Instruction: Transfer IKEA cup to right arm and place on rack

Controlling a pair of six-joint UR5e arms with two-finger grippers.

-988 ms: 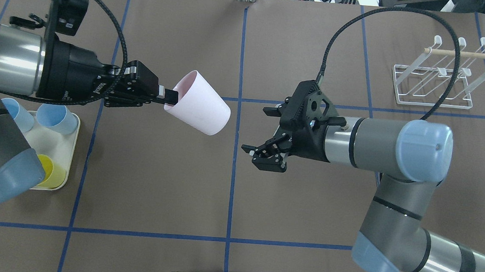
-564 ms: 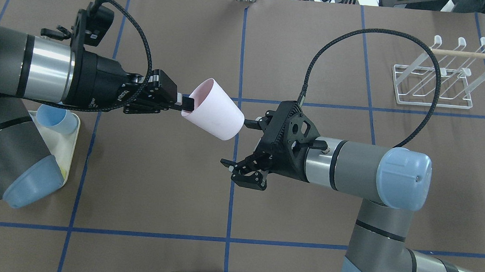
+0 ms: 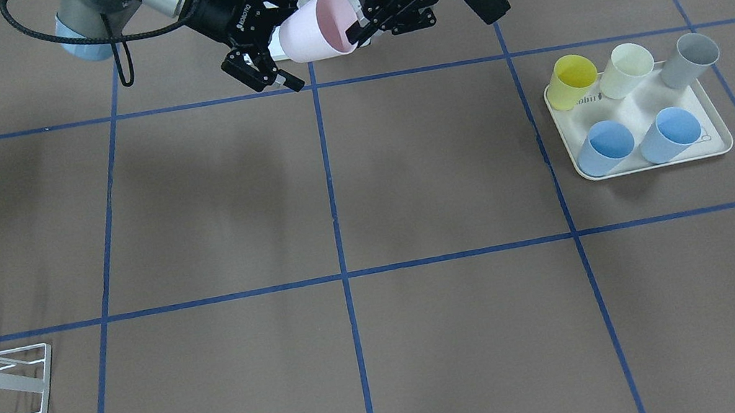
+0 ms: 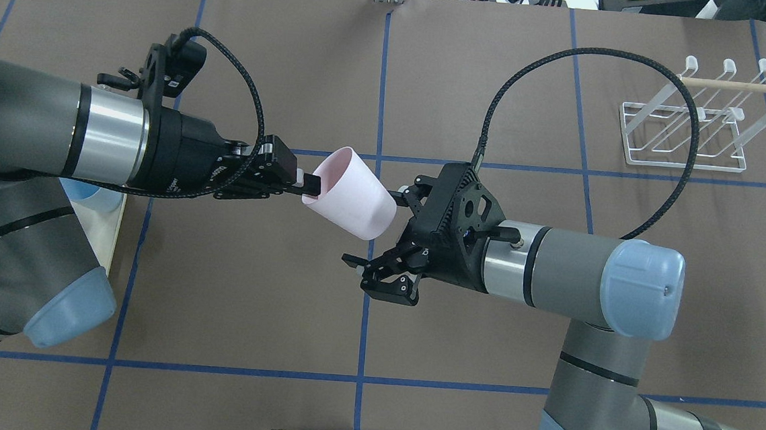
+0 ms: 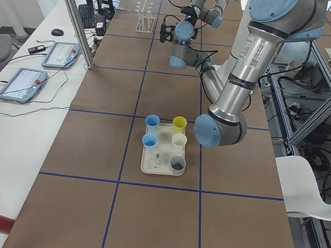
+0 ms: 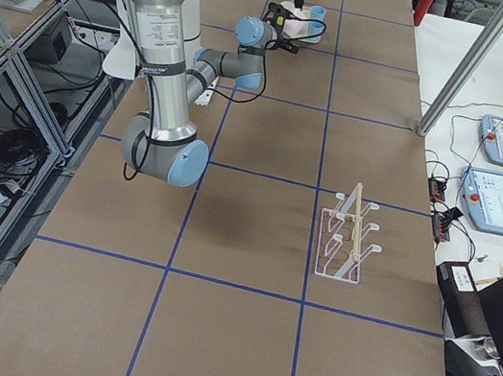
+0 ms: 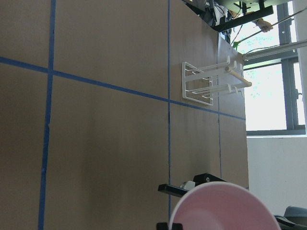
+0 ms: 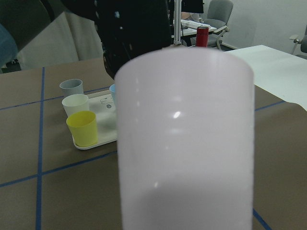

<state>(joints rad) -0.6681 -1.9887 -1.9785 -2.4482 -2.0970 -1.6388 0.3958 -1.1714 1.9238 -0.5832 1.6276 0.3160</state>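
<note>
The table [image 4: 248, 313] is covered in brown paper with a blue tape grid. The left arm [image 4: 38, 130] and the right arm [image 4: 574, 275] meet above its centre line. A black cable [image 4: 498, 108] loops off the right arm and crosses the overhead view of the rack [image 4: 689, 122], which stands well apart near the far right corner.

The cream tray [image 3: 639, 99] carries five cups:
- yellow cup [image 3: 573, 79]
- cream cup [image 3: 625, 69]
- grey cup [image 3: 688, 59]
- two blue cups [image 3: 606, 147]

The IKEA cup [image 4: 355, 196] is pale pink, smooth and tapered. It is held tilted in the air, mouth toward the left arm.

The left gripper [image 4: 309, 184] is clamped on the cup rim. The right gripper [image 4: 370, 226] has its jaws spread around the closed end. Contact cannot be determined.
</note>
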